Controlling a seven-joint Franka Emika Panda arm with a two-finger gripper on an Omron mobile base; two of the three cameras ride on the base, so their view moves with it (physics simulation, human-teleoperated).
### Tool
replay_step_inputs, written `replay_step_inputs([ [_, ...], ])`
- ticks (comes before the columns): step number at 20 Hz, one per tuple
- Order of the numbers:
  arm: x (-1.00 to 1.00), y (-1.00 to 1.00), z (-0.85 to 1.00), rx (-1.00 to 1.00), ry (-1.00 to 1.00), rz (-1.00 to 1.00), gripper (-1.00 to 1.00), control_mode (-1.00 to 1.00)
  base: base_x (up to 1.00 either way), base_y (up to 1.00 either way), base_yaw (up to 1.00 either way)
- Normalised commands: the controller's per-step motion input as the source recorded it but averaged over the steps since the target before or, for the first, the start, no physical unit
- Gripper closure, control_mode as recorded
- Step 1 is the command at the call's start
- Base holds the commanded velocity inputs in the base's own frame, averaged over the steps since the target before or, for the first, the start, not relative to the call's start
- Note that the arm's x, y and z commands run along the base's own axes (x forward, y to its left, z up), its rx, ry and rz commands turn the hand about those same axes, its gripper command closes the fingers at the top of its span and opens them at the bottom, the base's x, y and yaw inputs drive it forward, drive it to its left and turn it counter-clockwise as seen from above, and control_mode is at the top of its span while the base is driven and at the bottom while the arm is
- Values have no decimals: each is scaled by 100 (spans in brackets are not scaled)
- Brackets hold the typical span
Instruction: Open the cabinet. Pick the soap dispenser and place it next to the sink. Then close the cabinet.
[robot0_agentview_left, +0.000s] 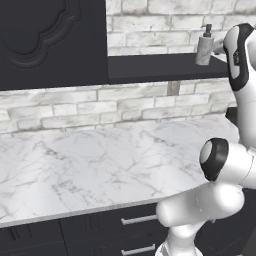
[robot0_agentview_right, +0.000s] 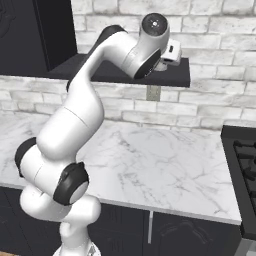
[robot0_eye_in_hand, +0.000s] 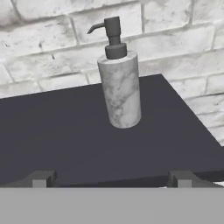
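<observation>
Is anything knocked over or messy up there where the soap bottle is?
No, nothing stands out. The soap dispenser stands upright on the dark shelf beside the closed cabinet, pump on top, nothing spilled. The gripper is open, in front of the bottle and not touching it.

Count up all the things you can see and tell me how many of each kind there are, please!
Soap dispenser: 1
Black upper cabinet door: 1
Dark shelf board: 1
Marble counter: 1
Silver drawer handles: 2
Black stove: 1
Robot pincer: 1
Total: 8
</observation>
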Motion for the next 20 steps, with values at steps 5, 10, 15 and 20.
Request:
replay_step_inputs([
  [5, 34, 0, -8, 0, 0, 0, -100, -100, 0, 0, 0],
  [10, 24, -3, -11, 1, 0, 0, -100, -100, 0, 0, 0],
  [15, 37, -3, -11, 1, -2, 0, -100, -100, 0, 0, 0],
  [20, 32, -1, -1, 3, -4, 0, -100, -100, 0, 0, 0],
])
